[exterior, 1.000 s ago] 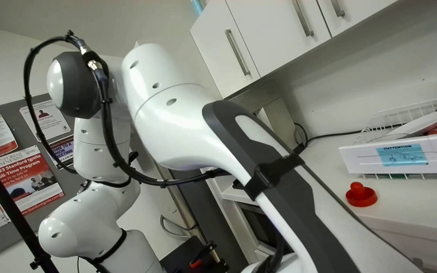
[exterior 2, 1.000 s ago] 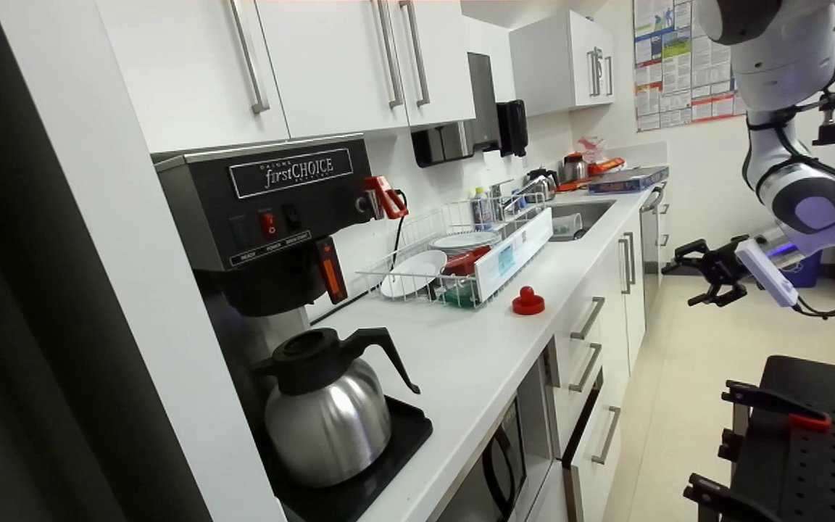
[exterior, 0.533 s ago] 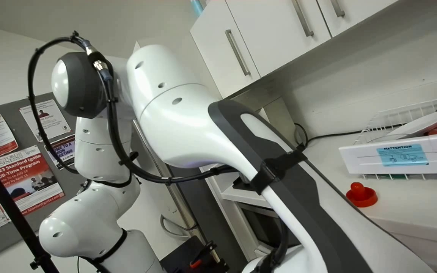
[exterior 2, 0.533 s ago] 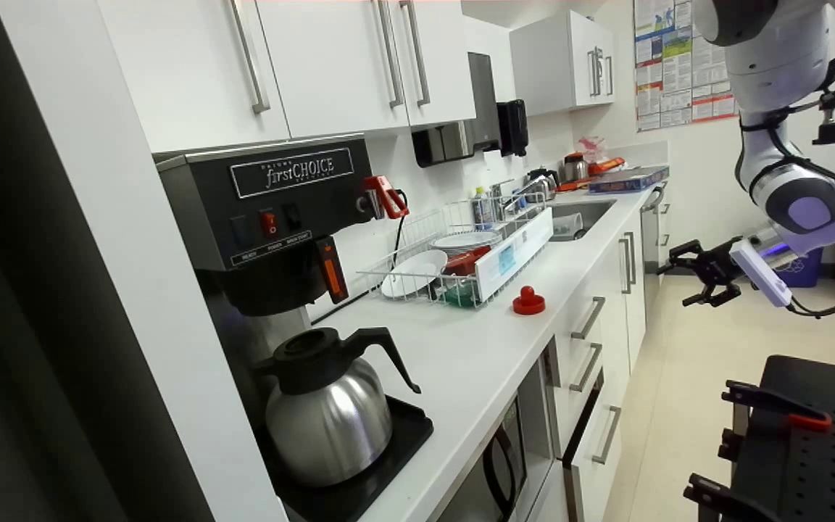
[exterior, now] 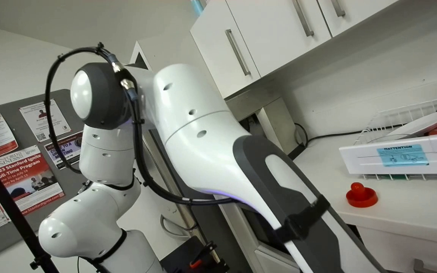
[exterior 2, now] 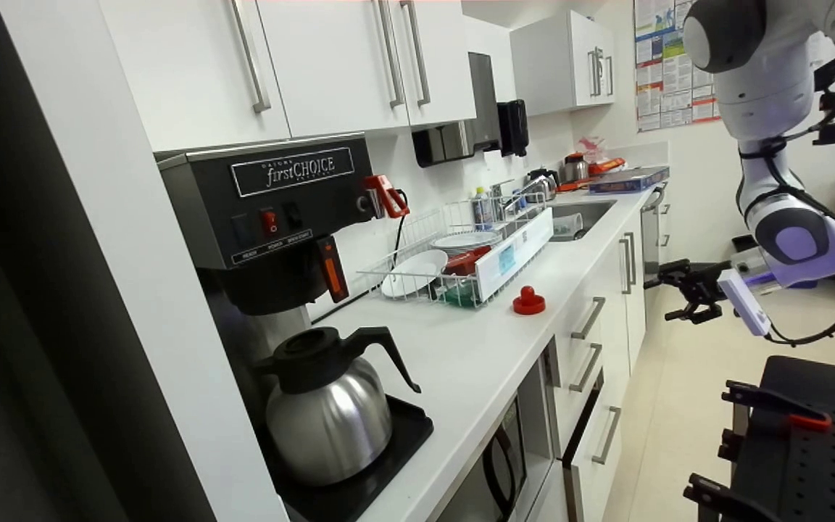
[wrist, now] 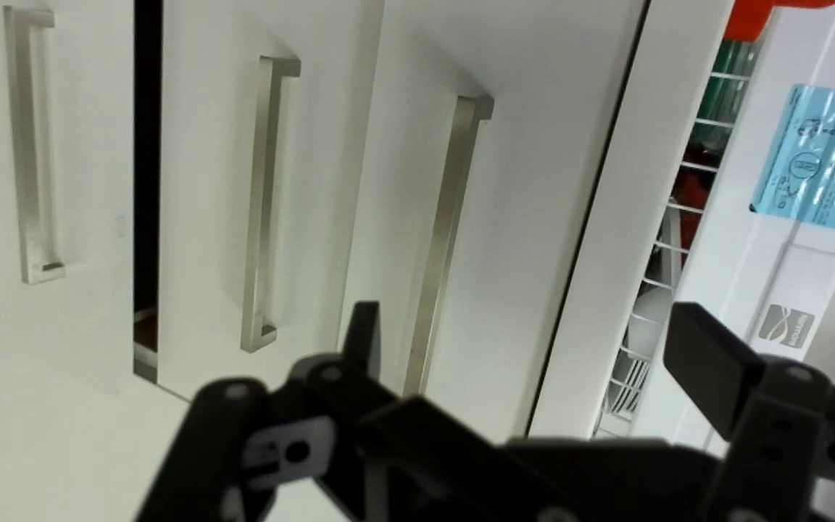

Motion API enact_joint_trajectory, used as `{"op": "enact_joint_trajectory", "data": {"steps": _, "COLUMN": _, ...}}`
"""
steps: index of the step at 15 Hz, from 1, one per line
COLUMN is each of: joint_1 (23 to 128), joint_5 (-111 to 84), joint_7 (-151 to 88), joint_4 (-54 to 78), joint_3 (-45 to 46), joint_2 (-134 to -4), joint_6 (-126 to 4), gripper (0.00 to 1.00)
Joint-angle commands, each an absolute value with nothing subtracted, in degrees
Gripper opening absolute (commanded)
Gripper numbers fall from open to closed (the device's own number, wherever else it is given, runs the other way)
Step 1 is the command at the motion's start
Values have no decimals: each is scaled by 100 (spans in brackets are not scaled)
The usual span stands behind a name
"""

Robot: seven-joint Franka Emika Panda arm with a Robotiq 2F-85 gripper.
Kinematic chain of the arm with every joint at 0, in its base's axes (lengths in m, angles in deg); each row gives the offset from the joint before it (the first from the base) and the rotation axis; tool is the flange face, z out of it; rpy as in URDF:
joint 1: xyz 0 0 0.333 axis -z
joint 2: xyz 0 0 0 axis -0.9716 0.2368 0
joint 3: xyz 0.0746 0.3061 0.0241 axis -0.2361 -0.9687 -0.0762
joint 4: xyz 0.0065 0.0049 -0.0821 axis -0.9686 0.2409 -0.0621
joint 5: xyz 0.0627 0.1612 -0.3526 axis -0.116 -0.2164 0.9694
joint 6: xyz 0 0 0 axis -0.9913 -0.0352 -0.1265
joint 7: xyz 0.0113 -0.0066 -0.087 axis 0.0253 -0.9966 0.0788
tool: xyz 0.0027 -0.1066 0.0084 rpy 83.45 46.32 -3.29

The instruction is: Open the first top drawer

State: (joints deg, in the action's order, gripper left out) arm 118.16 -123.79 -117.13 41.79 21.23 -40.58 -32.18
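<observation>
The top drawer (exterior 2: 571, 351) is shut under the counter's edge, with a grey bar handle (exterior 2: 588, 317). In the wrist view, turned sideways, the top drawer front (wrist: 526, 239) lies in the middle, with its bar handle (wrist: 443, 254) upright near the centre. A corner of the same handle (exterior: 423, 265) seems to show low in an exterior view. My gripper (exterior 2: 665, 300) is open and empty, in the air apart from the drawers. In the wrist view its fingers (wrist: 522, 355) stand wide apart; the left one is close to the handle's lower end in the picture.
A middle drawer handle (wrist: 262, 203) and a bottom drawer (exterior 2: 595, 464), standing partly open, are below. A dish rack (exterior 2: 515, 254), a red knob-topped object (exterior 2: 528, 302) and a coffee maker (exterior 2: 272, 217) stand on the counter. A black perforated table (exterior 2: 816, 435) stands before the cabinets.
My gripper has moved left and slightly down in an exterior view, towards the cabinets. The arm's upper links have swung right and down in an exterior view. The drawers have not moved.
</observation>
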Motion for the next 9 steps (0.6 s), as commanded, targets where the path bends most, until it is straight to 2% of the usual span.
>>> {"op": "enact_joint_trajectory", "data": {"steps": 1, "joint_1": 12138, "joint_5": -12622, "joint_7": -11682, "joint_4": 3780, "joint_3": 1897, "joint_2": -3461, "joint_6": -2273, "gripper": 100}}
{"op": "enact_joint_trajectory", "data": {"steps": 4, "joint_1": 12204, "joint_5": -12908, "joint_7": -11581, "joint_4": 3491, "joint_3": 1782, "joint_2": -3015, "joint_6": -1819, "gripper": 100}}
{"op": "enact_joint_trajectory", "data": {"steps": 9, "joint_1": 11969, "joint_5": -13161, "joint_7": -11729, "joint_4": 3403, "joint_3": 1873, "joint_2": -2783, "joint_6": -1920, "gripper": 100}}
